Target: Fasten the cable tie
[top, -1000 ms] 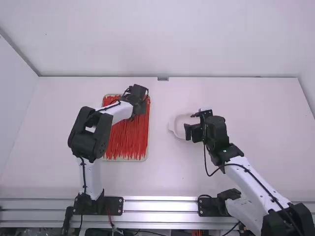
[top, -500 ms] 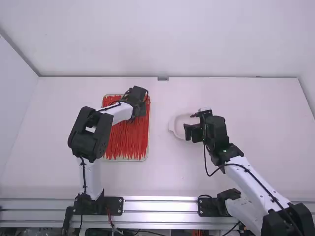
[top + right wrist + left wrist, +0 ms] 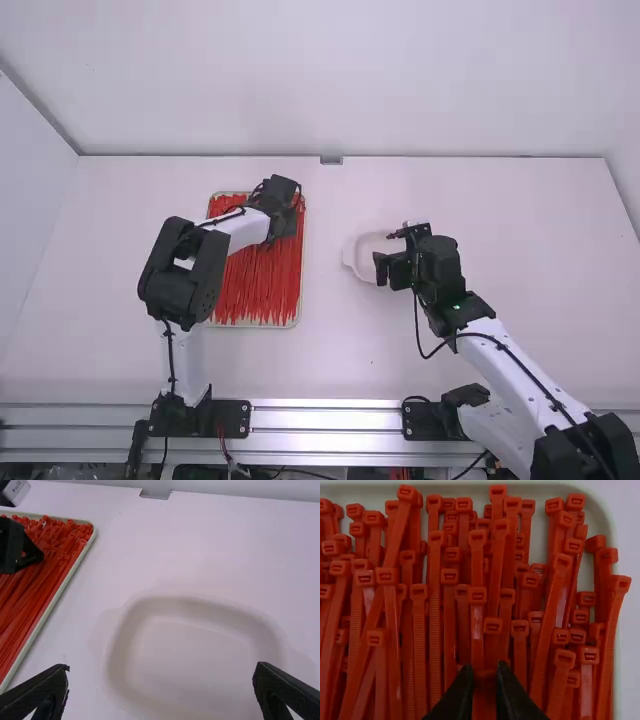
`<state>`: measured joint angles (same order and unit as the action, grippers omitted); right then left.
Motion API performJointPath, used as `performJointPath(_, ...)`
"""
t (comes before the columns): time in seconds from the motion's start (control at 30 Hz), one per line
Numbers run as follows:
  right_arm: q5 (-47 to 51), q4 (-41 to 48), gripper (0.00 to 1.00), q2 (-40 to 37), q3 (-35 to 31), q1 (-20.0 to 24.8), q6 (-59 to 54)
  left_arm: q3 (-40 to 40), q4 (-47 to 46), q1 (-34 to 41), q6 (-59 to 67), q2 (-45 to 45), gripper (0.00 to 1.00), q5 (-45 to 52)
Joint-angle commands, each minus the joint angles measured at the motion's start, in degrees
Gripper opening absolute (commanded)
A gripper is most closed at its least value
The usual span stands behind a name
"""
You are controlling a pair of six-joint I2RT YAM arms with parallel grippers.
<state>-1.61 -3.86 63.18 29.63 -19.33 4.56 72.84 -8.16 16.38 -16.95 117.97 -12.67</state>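
Many red cable ties lie heaped in a flat beige tray at the table's left-middle. My left gripper is down over the far right part of the heap. In the left wrist view the ties lie with their heads pointing away, and the left gripper has its two fingers drawn close with one red tie between them. My right gripper stands wide open well above a white shallow dish. The right wrist view shows this dish between the spread fingers, and nothing is held.
The tray's rim curves around the tie heads. In the right wrist view the tray lies beside the dish, with the left gripper over it. A small grey tab sits at the table's far edge.
The left gripper has shifted slightly over the ties. The right arm has kept still.
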Motion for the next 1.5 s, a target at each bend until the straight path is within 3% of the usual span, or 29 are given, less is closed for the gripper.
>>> performJointPath(0.0,0.0,0.1,0.99,0.2,2.2,-0.2,0.1,-0.5,-0.2,0.1,-0.2,0.4,0.12,0.0)
performJointPath(0.6,-0.1,0.0,0.98,0.2,2.2,-0.2,0.1,-0.5,-0.4,0.1,-0.2,0.4,0.02,-0.1)
performJointPath(1.47,-0.1,0.1,0.98,0.2,2.2,-0.2,0.2,8.0,-9.0,0.1,-0.1,-4.0,0.02,-3.5)
